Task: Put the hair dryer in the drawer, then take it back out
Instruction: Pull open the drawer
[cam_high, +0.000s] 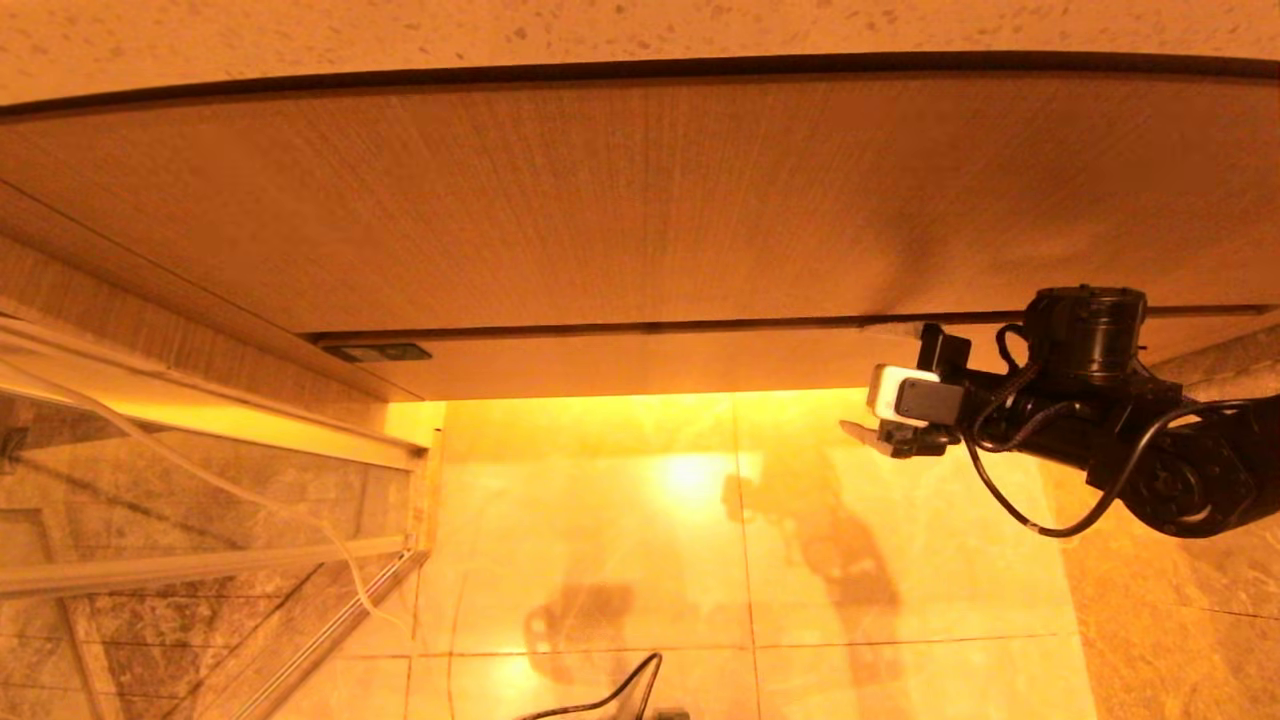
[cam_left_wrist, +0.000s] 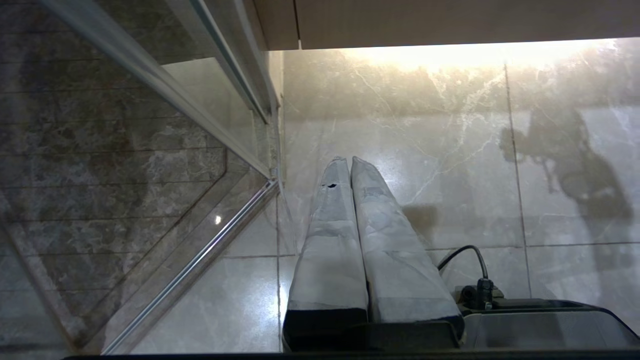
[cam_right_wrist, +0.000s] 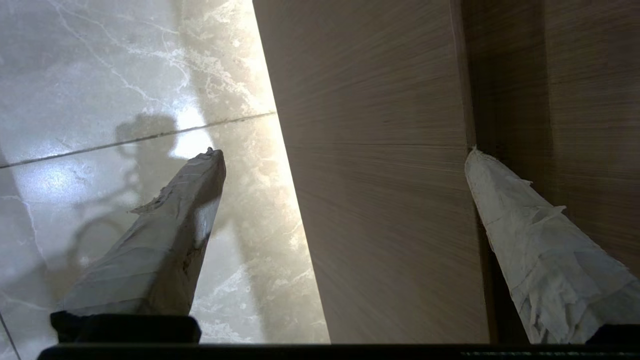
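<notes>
Warm under-cabinet glow, glare on floor (cam_high: 690, 475)

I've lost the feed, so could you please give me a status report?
Right claw open, straddling the closed drawer front. Left claw shut, parked low over floor. Hair dryer not in view. Nothing in the way.

Right arm reached in from the right, wrist bent, its right tool (cam_right_wrist: 345, 155) spread wide, taped fingers (cam_right_wrist: 165, 235) far apart and holding nothing. Left tool (cam_left_wrist: 348, 162) hung parked, pointing down, fingers pressed together.
</notes>
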